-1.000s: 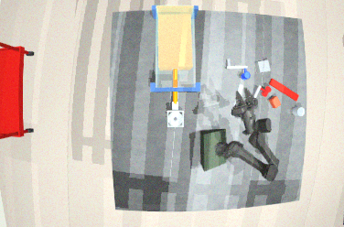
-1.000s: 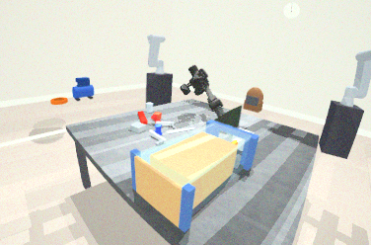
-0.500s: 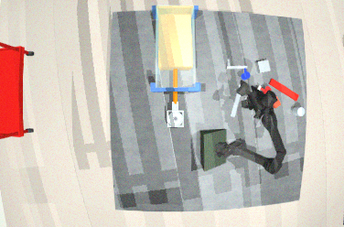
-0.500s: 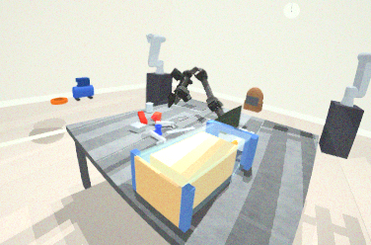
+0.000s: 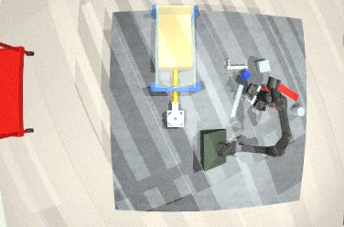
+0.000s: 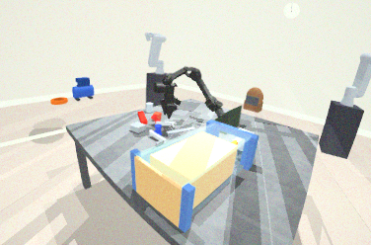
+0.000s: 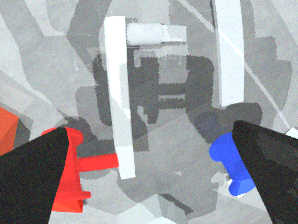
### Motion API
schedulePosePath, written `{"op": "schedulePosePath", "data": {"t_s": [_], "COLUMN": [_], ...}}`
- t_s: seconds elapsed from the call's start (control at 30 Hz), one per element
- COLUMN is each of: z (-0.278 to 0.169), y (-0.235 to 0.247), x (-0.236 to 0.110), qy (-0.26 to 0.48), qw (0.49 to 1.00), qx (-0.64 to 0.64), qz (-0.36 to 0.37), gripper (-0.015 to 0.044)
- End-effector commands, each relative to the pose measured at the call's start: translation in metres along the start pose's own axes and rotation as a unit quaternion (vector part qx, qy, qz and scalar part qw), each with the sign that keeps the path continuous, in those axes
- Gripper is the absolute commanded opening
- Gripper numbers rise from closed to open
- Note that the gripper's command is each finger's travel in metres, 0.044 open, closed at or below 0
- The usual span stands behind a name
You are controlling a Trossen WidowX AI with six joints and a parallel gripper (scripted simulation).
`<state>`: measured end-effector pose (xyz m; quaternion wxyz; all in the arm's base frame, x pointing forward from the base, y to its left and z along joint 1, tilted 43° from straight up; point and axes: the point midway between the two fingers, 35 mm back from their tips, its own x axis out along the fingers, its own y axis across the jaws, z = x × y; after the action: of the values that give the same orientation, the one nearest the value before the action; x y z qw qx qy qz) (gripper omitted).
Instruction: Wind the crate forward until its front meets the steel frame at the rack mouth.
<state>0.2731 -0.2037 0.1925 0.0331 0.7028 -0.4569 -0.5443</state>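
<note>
The tan crate [image 5: 174, 37] [image 6: 189, 161] sits flat inside the clear-panelled cubby with blue posts [image 5: 198, 11] [image 6: 187, 205]. Its front stands a little back from the blue frame [image 5: 189, 88] at the mouth. An orange strap [image 5: 175, 81] runs from it to the white winch [image 5: 173, 116]. A long white bar [image 5: 237, 99] [image 7: 225, 36], a blue knob [image 5: 246, 75] [image 7: 229, 159] and a white L-shaped piece [image 5: 235, 66] [image 7: 117, 103] lie among the tools at the right. My gripper [image 5: 255, 98] [image 6: 168, 107] [image 7: 153, 133] is open and empty, hanging over these tools.
A red tool [image 7: 80, 163] [image 6: 143, 116], a red bar [image 5: 289, 91], a grey cube [image 5: 262, 65] and a small cylinder [image 5: 300, 111] lie near the gripper. The arm's dark green base [image 5: 210, 149] stands right of the winch. A red cart [image 5: 11, 90] stands off the bench at the left.
</note>
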Motion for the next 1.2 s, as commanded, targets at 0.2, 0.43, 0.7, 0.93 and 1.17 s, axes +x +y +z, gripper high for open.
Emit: {"op": "schedulePosePath", "data": {"t_s": [0.2,0.43,0.7,0.93,1.17], "z": [0.002,-0.004,-0.005,-0.004,-0.005], "y": [0.016,0.019,0.02,0.02,0.021], "x": [0.011,0.049,0.055,0.065,0.063], "qy": [-0.037,-0.036,-0.036,-0.036,-0.035], "qw": [0.999,0.999,0.999,0.999,0.999], "qx": [-0.004,-0.003,-0.003,-0.003,-0.001], "qz": [0.026,0.027,0.028,0.028,0.029], "gripper": [0.044,0.044,0.044,0.044,0.0335]}}
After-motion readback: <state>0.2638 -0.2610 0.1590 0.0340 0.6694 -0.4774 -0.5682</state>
